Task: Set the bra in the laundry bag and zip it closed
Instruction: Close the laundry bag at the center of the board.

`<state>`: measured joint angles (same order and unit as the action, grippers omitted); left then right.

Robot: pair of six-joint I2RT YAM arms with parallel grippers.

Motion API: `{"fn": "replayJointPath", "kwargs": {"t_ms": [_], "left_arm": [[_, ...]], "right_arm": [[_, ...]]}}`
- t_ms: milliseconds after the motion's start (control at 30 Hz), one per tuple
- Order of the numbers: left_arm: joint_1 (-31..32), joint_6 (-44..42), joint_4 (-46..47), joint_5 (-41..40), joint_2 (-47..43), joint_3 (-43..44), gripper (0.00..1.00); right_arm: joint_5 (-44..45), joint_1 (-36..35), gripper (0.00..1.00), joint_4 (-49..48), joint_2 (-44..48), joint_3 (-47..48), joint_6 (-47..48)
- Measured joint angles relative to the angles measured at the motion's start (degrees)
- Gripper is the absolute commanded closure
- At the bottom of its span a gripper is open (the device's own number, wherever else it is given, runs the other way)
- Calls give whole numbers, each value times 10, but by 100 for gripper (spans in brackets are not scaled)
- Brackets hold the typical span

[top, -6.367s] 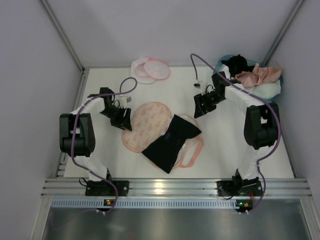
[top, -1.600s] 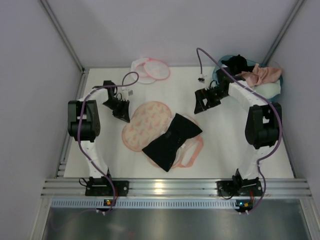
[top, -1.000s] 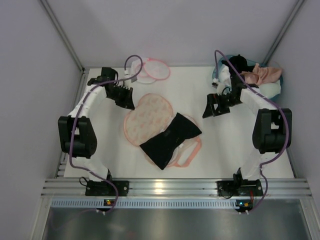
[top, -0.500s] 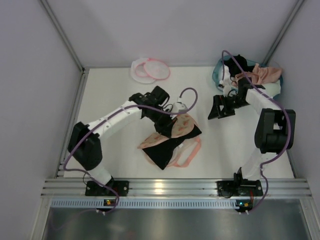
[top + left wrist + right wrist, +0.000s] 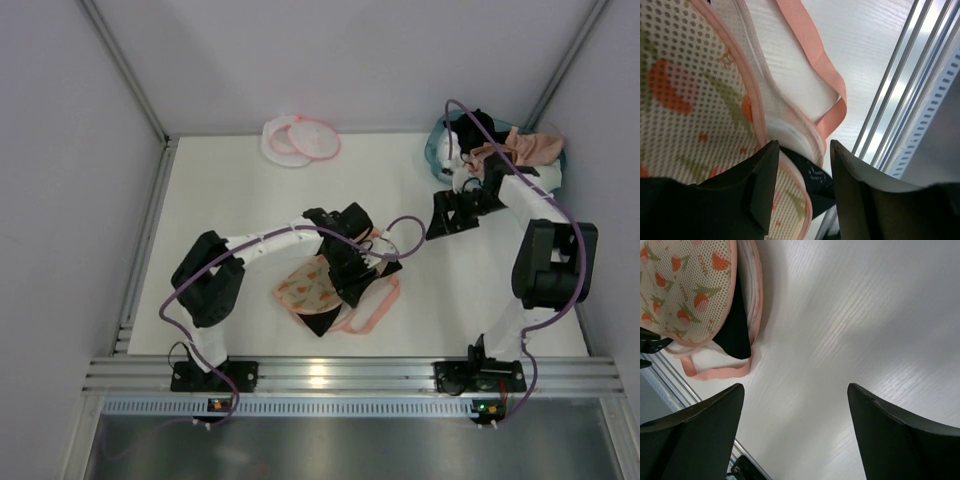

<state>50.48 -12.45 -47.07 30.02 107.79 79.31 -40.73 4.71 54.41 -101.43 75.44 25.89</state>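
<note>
The salmon-pink bra (image 5: 525,148) lies in the teal basket (image 5: 432,148) at the back right. The laundry bag (image 5: 300,140), white mesh with a pink rim, lies at the back of the table, far from both grippers. My left gripper (image 5: 352,268) is at the table's middle, half open around the thick edge of the orange-printed padded piece (image 5: 305,285). In the left wrist view that edge (image 5: 795,135) sits between my fingers (image 5: 762,190). My right gripper (image 5: 448,215) is open and empty, just in front of the basket; it also shows in the right wrist view (image 5: 795,390).
A black garment (image 5: 318,322) and a pink strap loop (image 5: 375,310) lie under the padded piece; both show in the right wrist view, the garment (image 5: 737,325) and the loop (image 5: 715,371). Another black garment (image 5: 475,125) sits in the basket. Metal rails (image 5: 320,375) run along the near edge.
My left arm swung from the left to the table's middle and folded the padded piece over toward the front. My right gripper drew back toward the basket.
</note>
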Motion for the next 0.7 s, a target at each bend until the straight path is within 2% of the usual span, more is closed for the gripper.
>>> {"fn": "replayJointPath", "kwargs": {"t_ms": [33,133,167,233,300,467,633,700], "left_arm": [[3,-15,-6,-13,-22,-2,47],[17,-73,-28,-59,-88,-2,35],[25,-90,-38,-82,-111,-1,27],[37,-129,-59,-127,-156,0,2],[41,-148,-75,-163,-193,2,2],[34,-158,-92,-239,-272,5,2],[33,-165,-100,-230,-303,5,2],[37,-179,-103,-209,-294,5,8]], "right_arm": [[4,2,15,3,10,0,4],[7,17,12,7,51,1,12],[9,24,12,9,68,4,14],[13,36,10,12,98,16,20],[17,41,6,14,121,33,25],[17,40,5,42,138,96,38],[24,14,4,82,115,189,47],[29,-5,2,94,99,221,43]]}}
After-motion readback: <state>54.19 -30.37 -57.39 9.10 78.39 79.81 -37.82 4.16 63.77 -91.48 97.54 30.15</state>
